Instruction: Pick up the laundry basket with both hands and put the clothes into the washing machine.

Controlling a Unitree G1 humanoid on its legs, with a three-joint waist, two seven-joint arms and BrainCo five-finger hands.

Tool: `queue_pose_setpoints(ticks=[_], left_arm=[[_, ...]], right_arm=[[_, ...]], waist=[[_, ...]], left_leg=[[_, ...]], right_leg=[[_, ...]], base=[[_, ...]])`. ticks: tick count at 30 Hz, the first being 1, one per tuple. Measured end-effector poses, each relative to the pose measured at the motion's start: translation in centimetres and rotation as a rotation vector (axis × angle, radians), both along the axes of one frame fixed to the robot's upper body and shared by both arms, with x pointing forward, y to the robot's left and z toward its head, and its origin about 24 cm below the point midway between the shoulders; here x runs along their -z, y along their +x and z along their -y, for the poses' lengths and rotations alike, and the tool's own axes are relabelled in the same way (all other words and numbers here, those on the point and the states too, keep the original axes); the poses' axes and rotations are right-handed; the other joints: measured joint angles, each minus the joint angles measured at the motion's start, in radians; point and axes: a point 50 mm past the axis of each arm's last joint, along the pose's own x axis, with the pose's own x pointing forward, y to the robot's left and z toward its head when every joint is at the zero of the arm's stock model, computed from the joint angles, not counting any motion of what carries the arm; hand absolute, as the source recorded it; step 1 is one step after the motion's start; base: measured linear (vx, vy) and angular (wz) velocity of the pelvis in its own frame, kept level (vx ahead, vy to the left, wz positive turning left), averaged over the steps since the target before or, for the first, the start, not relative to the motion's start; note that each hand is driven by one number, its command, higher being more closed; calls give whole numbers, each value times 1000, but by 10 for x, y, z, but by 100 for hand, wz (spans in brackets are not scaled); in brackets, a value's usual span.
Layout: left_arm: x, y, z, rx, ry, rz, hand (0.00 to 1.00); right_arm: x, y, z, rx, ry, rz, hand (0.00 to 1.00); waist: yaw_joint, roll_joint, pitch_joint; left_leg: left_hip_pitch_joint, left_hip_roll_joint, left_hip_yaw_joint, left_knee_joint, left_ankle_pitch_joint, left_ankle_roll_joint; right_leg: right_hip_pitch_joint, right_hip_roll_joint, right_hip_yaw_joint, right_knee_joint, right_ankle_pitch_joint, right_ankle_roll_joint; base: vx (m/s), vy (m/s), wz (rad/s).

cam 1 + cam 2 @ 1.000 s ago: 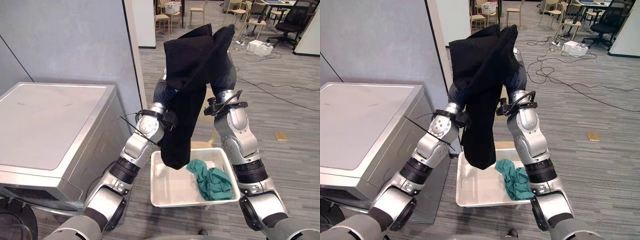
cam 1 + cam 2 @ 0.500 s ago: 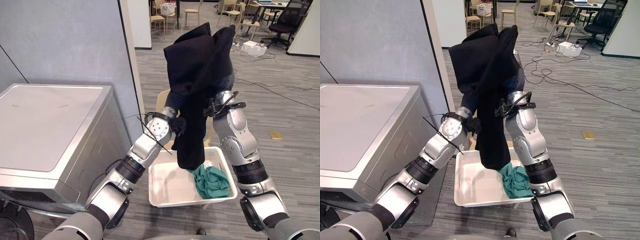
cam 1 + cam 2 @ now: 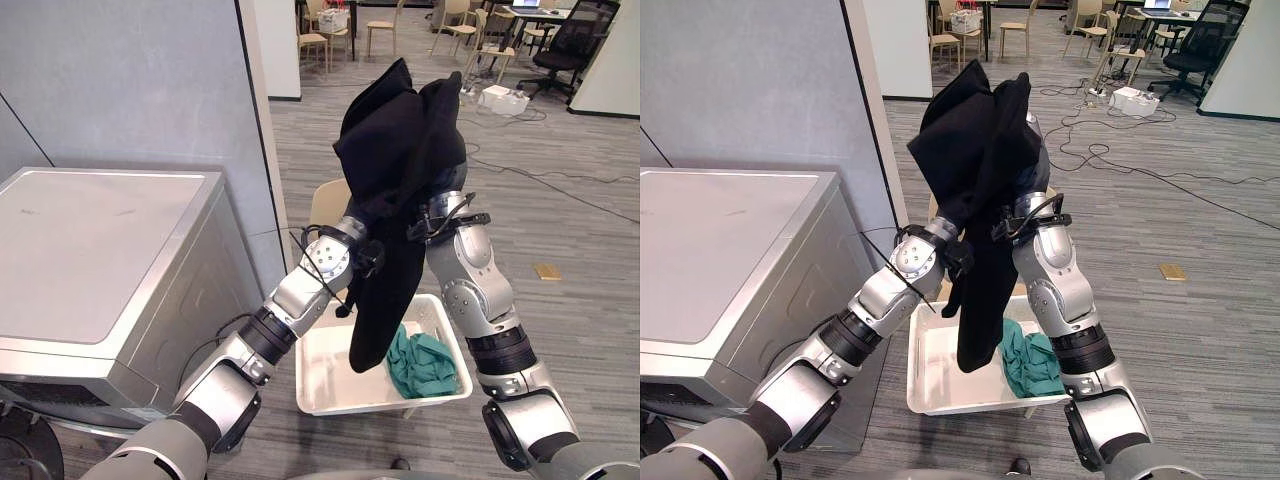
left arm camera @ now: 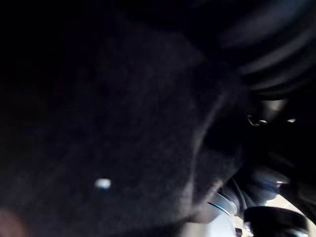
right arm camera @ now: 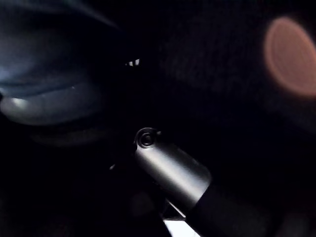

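1. Both arms are raised at frame centre with a black garment [image 3: 400,160] draped over their upper ends. It bunches at the top and hangs in a long tail.
2. Left robot hand [image 4: 279,54]: buried under the cloth, so I cannot tell whether it is open or closed. Its wrist view shows dark fabric pressed close.
3. Right robot hand [image 5: 170,170]: a silver piece of it shows against black cloth in its wrist view (not enough to judge the grasp). I cannot tell its state either.
4. The white laundry basket [image 3: 325,385] sits low at centre, between the two forearms, with neither hand on it.
5. A green cloth [image 3: 425,362] lies crumpled in the basket's right half. The garment's tail hangs over the basket, just left of the green cloth.
6. The washing machine [image 3: 100,260] stands at the left of the frame, its flat grey top in view, well apart from the garment.
7. A beige chair [image 3: 328,203] stands behind the left arm.
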Motion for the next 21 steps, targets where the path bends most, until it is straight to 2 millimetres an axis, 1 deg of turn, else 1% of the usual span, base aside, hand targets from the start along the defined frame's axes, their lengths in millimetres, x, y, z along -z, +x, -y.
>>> queue_pose_setpoints(ticks=[2,4,5,7,8,9,10,11,12,13,14,15,16,18,19,21], left_arm=[[0,0,0,3,5,-1,100],[4,-1,-5,-2,10,-10,100],[5,-6,-6,10,16,1,100],[3,-6,-9,14,21,9,100],[1,-5,-10,8,13,10,100],[-1,-3,-13,-15,-5,9,100],[-3,-2,-16,-28,-14,11,100],[-8,5,-30,-80,-40,15,100],[-11,10,-42,-123,-64,17,100],[-12,12,-52,-157,-81,18,100],[-13,14,-73,-224,-113,20,100],[-12,13,-93,-291,-142,24,100],[-11,13,-102,-321,-153,22,100],[-5,9,-126,-394,-182,12,100],[-4,7,-129,-404,-189,12,100],[-7,0,-138,-430,-220,34,100]], right_arm=[[4,0,9,18,-9,-14,0],[10,-1,20,36,-16,-33,0],[13,-7,29,47,-23,-36,0],[12,-13,38,59,-22,-21,0],[10,-18,46,83,-9,-2,0],[8,-25,61,135,7,18,0],[8,-27,69,166,17,25,0],[7,-32,89,249,46,36,0],[7,-36,103,306,59,45,0],[8,-39,111,348,62,49,0],[9,-46,129,431,61,52,0],[13,-54,143,498,67,47,0],[16,-58,150,528,66,38,0],[25,-70,169,625,49,5,0],[28,-73,173,643,46,-4,0],[39,-80,179,674,26,-51,0]], waist=[[2,-5,-4],[3,-9,-6],[0,-9,-6],[-3,-9,-6],[-3,-9,-6],[-2,-9,-6],[-4,-9,-6],[-10,-9,-6],[-19,-9,-7],[-26,-8,-7],[-36,-8,-7],[-38,-7,-8],[-42,-7,-8],[-54,-6,-8],[-54,-5,-8],[-54,-5,-8]], left_leg=[[0,0,0,0,0,0],[0,1,0,0,0,0],[0,1,0,0,0,0],[0,1,0,0,0,0],[1,0,1,0,0,0],[0,-1,1,-1,0,0],[0,-1,2,-1,0,0],[1,-1,5,-1,0,0],[1,-1,8,-1,0,0],[1,-1,9,-1,0,0],[2,0,13,-1,-1,-1],[4,2,16,-1,-5,-6],[5,3,18,-1,-6,-7],[6,6,18,-1,-8,-10],[6,6,19,-1,-8,-11],[6,7,19,-1,-9,-12]], right_leg=[[0,0,0,0,0,0],[0,0,0,0,0,0],[0,0,0,0,0,0],[0,0,0,0,0,0],[0,0,1,0,0,0],[-1,0,2,0,0,0],[-1,0,3,0,0,0],[-2,1,5,0,0,0],[-4,2,7,0,0,0],[-5,2,8,0,0,0],[-8,5,15,0,0,0],[-14,10,28,0,0,0],[-14,12,29,0,0,0],[-14,15,28,0,-1,0],[-15,15,29,0,-1,0],[-15,15,29,0,-1,0]], base=[[0,0,0],[0,0,0],[0,0,0],[0,0,0],[0,0,0],[0,0,0],[0,0,-4],[0,0,-6],[0,0,-7],[0,0,-11],[-2,-5,-21],[-2,-10,-24],[-4,-27,-17],[-3,-16,-2],[0,0,0],[0,0,0]])
